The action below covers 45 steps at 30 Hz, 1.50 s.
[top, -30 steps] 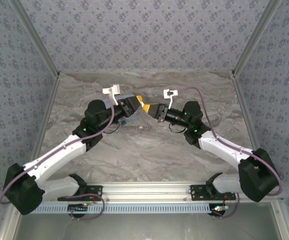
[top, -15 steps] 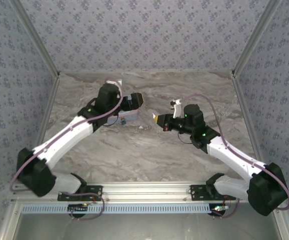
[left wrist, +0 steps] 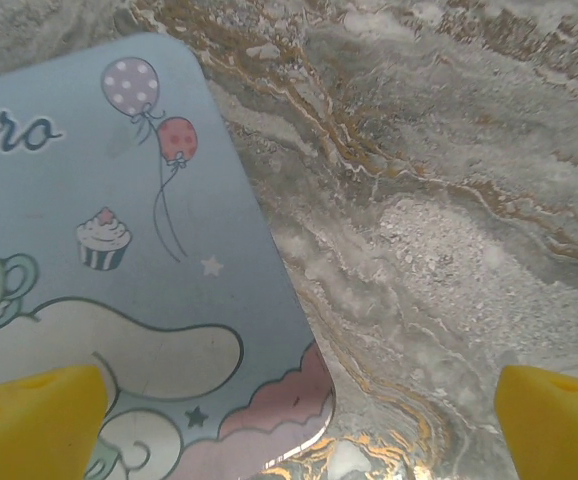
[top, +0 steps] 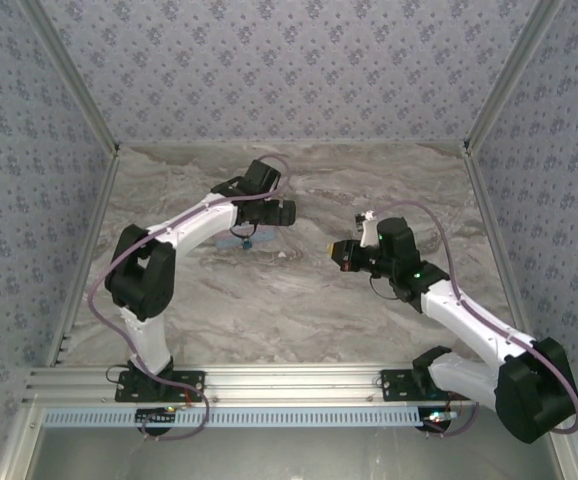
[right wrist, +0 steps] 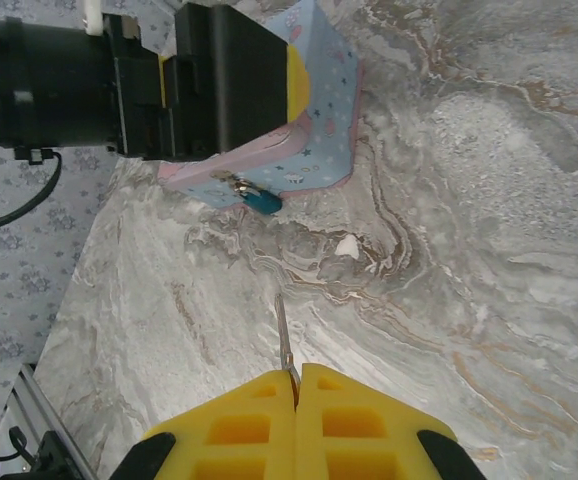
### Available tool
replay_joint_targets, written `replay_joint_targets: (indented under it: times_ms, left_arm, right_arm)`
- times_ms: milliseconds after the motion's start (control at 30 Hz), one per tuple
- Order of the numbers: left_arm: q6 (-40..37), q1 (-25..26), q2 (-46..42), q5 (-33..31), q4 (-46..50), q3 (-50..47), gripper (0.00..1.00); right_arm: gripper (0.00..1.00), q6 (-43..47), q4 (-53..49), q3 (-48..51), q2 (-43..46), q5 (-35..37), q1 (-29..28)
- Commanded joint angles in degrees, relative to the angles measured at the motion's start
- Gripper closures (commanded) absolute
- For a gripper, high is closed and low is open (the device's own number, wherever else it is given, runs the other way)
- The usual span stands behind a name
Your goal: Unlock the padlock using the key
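The tiny blue padlock [right wrist: 262, 202] hangs by its silvery shackle from the front edge of the pale blue cartoon tin [right wrist: 321, 120], resting on the marble table; from above the padlock [top: 246, 242] is a small blue speck. My left gripper [top: 277, 213] stands open low over the tin [left wrist: 99, 250], its yellow fingertips [left wrist: 31, 420] wide apart, one above the lid and one above bare table. My right gripper [right wrist: 296, 385] is shut on the key [right wrist: 283, 345], whose thin silvery blade points toward the padlock from well short of it.
The grey-and-gold marble table [top: 299, 300] is walled by patterned panels at the back and both sides. An aluminium rail [top: 289, 385] carries both arm bases along the near edge. The left arm's black wrist [right wrist: 59, 75] reaches in beside the tin.
The left arm has folded upright and its gripper has come down over the tin. The right gripper has drawn back to the right and nearer, key still in it.
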State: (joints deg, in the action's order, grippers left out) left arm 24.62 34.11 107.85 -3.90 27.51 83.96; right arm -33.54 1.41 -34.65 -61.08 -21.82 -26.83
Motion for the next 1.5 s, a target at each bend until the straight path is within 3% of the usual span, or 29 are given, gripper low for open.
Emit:
replay_joint_targets:
  times_ms: [0, 367, 1167, 1467]
  left_arm:
    - [-0.87, -0.18, 0.83, 0.76, 1.58, 2.25, 0.0]
    - [0.94, 2.54, 2.87, 2.68, 2.24, 0.47, 0.01]
    - [7.48, 17.77, -2.39, 3.67, -1.37, -4.79, 0.01]
    - [8.53, 17.75, -10.34, 2.77, -2.33, -9.96, 0.01]
  right_arm:
    - [1.0, 1.11, -2.12, 0.89, 1.61, 0.25, 1.13]
    - [1.0, 2.23, -7.18, 0.87, 5.32, 0.2, 5.09]
    - [1.0, 5.15, -17.34, 1.96, 11.96, 3.3, 10.96]
    - [1.0, 4.55, -16.85, 2.75, 11.89, 3.15, 11.04]
